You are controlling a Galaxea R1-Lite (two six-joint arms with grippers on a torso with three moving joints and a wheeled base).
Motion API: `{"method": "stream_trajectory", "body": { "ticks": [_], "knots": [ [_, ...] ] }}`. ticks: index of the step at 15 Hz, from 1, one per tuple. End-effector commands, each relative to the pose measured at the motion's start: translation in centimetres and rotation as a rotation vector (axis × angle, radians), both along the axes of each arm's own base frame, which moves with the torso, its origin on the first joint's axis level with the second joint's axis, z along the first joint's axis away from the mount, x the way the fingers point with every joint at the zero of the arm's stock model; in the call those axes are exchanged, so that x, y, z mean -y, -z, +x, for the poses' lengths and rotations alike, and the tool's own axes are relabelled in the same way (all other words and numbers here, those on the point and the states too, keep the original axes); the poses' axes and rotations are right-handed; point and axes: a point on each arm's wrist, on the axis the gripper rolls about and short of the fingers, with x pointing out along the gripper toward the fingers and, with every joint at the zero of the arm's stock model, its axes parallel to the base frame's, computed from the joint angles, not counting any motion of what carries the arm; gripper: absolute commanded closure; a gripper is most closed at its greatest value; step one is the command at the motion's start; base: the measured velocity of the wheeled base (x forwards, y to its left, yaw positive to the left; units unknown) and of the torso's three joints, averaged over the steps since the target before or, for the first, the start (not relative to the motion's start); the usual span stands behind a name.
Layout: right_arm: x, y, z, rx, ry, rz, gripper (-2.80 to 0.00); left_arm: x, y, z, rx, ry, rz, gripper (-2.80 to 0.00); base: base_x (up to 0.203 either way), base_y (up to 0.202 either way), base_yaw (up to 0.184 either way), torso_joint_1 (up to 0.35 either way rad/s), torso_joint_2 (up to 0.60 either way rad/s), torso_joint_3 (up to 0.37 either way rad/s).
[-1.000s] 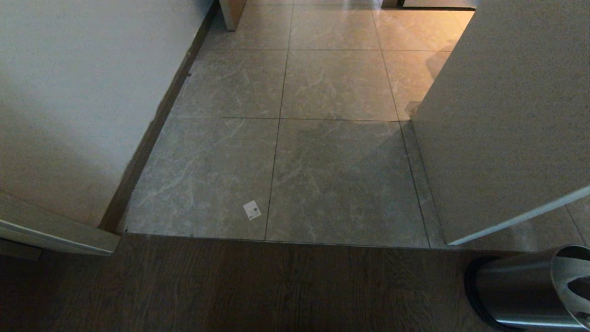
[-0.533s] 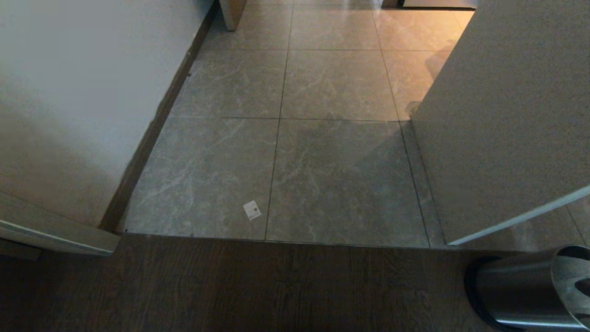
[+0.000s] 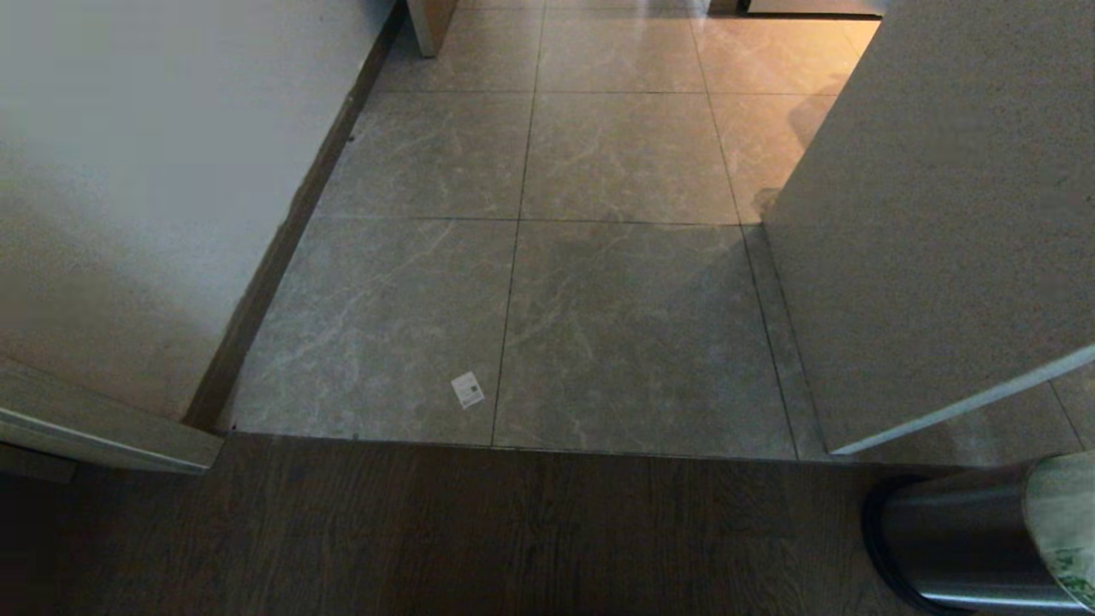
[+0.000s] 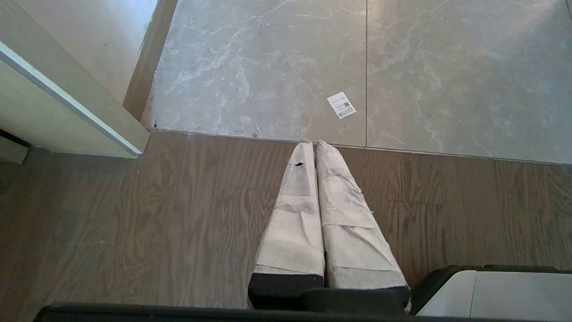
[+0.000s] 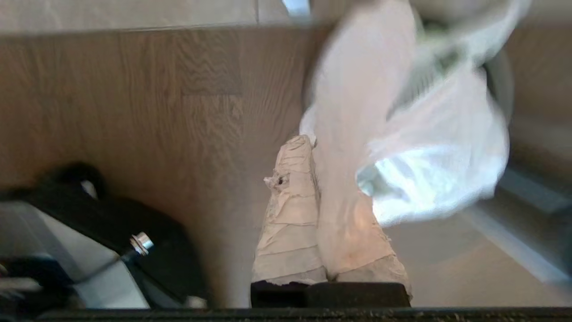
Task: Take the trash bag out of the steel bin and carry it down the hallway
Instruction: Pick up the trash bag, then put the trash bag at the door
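The steel bin stands at the bottom right of the head view, on dark wood floor just short of the hallway tiles. The white trash bag, with green print, covers the bin's mouth at the picture's right edge. In the right wrist view my right gripper is shut on the thin white plastic of the trash bag, which billows blurred beyond the taped fingers. My left gripper is shut on nothing and hangs parked over the wood floor near the tile threshold.
A white wall with a dark baseboard lines the hallway's left side. A pale door panel juts in on the right, just above the bin. A small white sticker lies on a tile. My own base shows in the right wrist view.
The bin's mouth showed its dark inside before; now the white bag with green print has come up over it at the right edge. The rest of the head view is unchanged.
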Motion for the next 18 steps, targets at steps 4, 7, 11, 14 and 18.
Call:
{"method": "stream_trajectory", "body": {
  "ticks": [4,7,11,14,18],
  "knots": [
    [-10.1,-13.7,-3.7,0.167,-0.089,-0.373,0.00,0.0,0.0,0.0,0.000,-0.001,0.000,0.00,0.000,0.000,0.000,0.000,0.00,0.000],
    [-16.2,-16.6,-5.9,0.238,-0.138,-0.426,0.00,0.0,0.0,0.0,-0.001,-0.001,0.000,0.00,0.000,0.000,0.000,0.000,0.00,0.000],
    [-21.2,-16.5,-7.7,0.290,-0.191,-0.431,0.00,0.0,0.0,0.0,-0.001,-0.001,0.000,0.00,0.000,0.000,0.000,0.000,0.00,0.000],
    [-22.9,-13.9,-8.4,0.253,-0.313,-0.181,0.00,0.0,0.0,0.0,-0.001,-0.001,0.000,0.00,0.000,0.000,0.000,0.000,0.00,0.000],
    [-22.9,-6.1,-9.0,0.190,-0.262,-0.130,0.00,0.0,0.0,0.0,-0.001,-0.001,0.000,0.00,0.000,0.000,0.000,0.000,0.00,0.000]
  ]
}}
